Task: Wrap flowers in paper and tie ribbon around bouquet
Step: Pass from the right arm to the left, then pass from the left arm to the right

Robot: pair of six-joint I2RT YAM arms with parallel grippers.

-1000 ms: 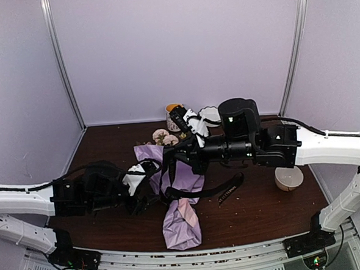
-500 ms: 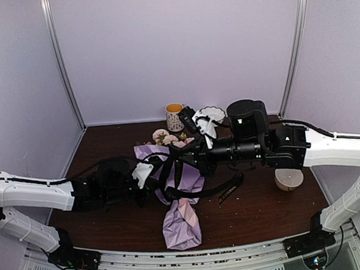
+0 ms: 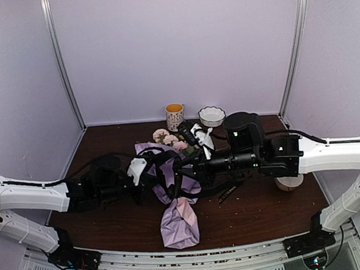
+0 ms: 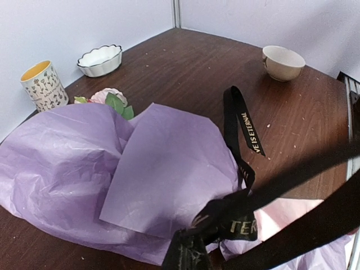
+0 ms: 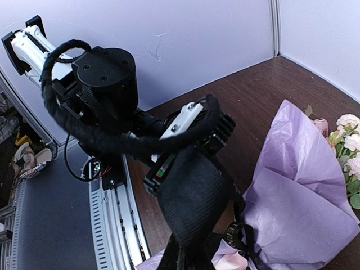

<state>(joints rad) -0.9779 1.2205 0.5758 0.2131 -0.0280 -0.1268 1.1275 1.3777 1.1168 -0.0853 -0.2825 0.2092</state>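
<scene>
The ribbon [image 4: 243,121] looped over the bouquet [image 3: 182,214]. The left gripper [image 3: 148,172], open a second before, had moved in and clenched on a strand; the bouquet lay just to its right. The right gripper [image 3: 184,130], above the flowers [image 3: 166,136], stayed clamped on the ribbon.

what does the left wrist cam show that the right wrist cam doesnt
Only the left wrist view: the mug, the scalloped bowl, the beige bowl and the lettered tail of the ribbon. Only the right wrist view: the left arm. Both: the table's front rail, the lilac paper, the ribbon and some of the flowers.
</scene>
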